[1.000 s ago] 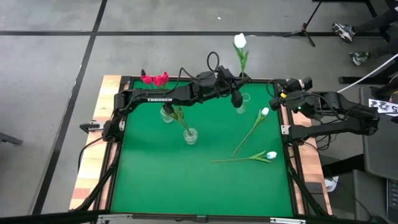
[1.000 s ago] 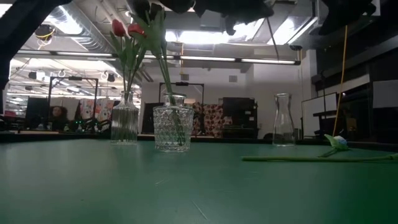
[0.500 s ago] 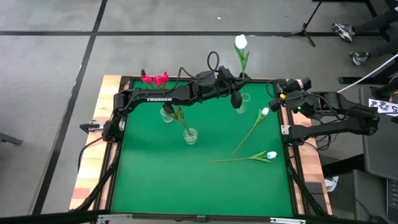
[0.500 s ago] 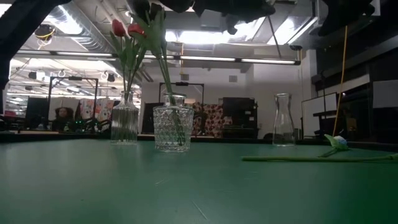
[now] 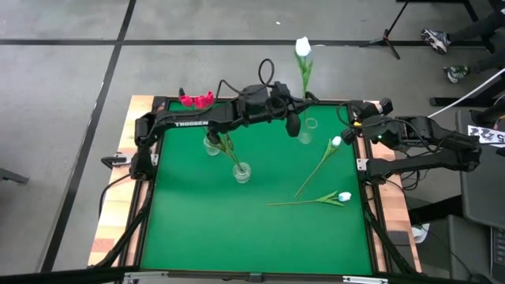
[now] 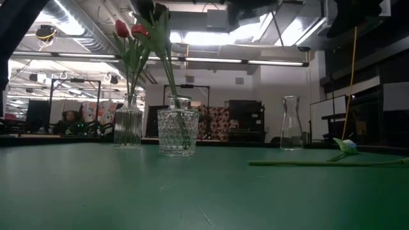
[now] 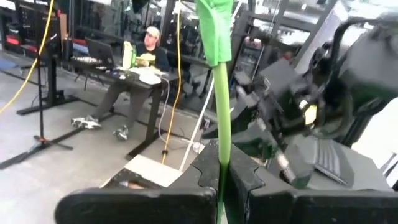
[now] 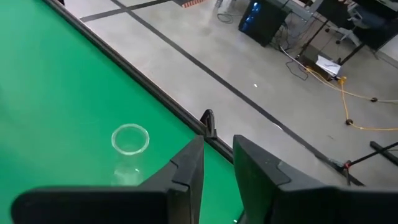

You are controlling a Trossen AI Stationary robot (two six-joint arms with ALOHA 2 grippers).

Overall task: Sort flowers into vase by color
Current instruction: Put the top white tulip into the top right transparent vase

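Observation:
My left gripper (image 5: 302, 99) reaches over the table's far side, level and shut on a white tulip (image 5: 303, 49) that stands upright above the empty clear vase (image 5: 308, 125). A ribbed vase (image 6: 128, 124) holds pink-red tulips (image 5: 196, 99). A cut-glass vase (image 6: 177, 133) holds stems with dark heads. Two more white tulips (image 5: 336, 142) (image 5: 345, 196) lie flat on the green mat. My right gripper (image 5: 357, 120) waits open at the far right corner, nothing between its fingers (image 8: 186, 168). My left gripper pinches the white tulip's green stem (image 7: 222, 143) between its two fingers, which come in level and lie across the stem. The tulip stands upright, head up, lifted clear of the table and of the vase.
The table has a raised black rim (image 5: 140, 118). The near half of the green mat (image 5: 237, 237) is bare. People sit at desks in the room beyond (image 7: 146, 46).
My left gripper has risen and drawn slightly toward the table's left with the white tulip, which stays upright; in the low view the gripper has climbed almost out of the top of the picture.

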